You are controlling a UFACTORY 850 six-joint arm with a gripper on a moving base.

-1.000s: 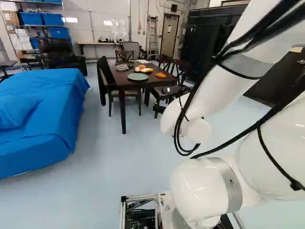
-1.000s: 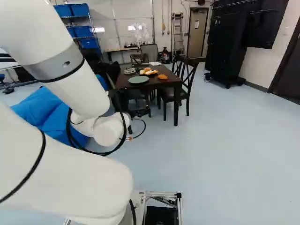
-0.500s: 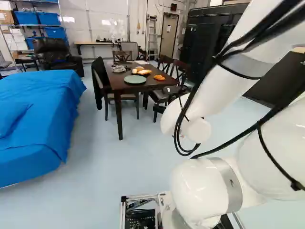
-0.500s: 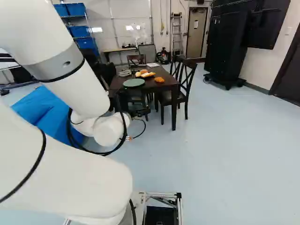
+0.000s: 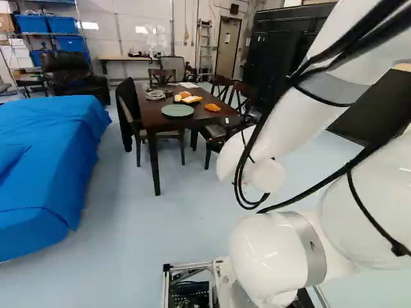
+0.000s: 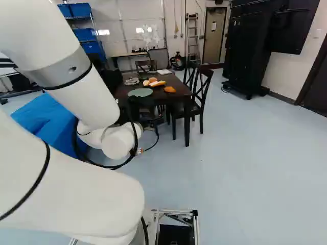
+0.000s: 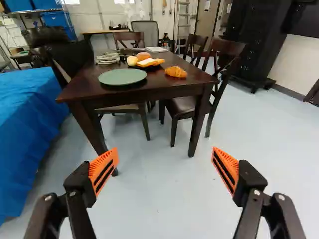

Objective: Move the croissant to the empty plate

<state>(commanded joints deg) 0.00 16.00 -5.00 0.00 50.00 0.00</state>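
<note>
At the wrist, the end effector (image 7: 165, 162) is wide open, nothing gripped, and well short of the desk (image 7: 155, 81). I'd roll the base closer first, minding the near chair (image 7: 227, 47), then lower over the croissant (image 7: 176, 71), fingers across its narrow way, and squeeze gently since it'll probably flake. It's right on the desktop, near the empty green plate (image 7: 122, 77). Behind them, a dark dish (image 7: 143, 67) holds round food (image 7: 142, 56) and a flat yellowish piece (image 7: 147, 62).
</note>
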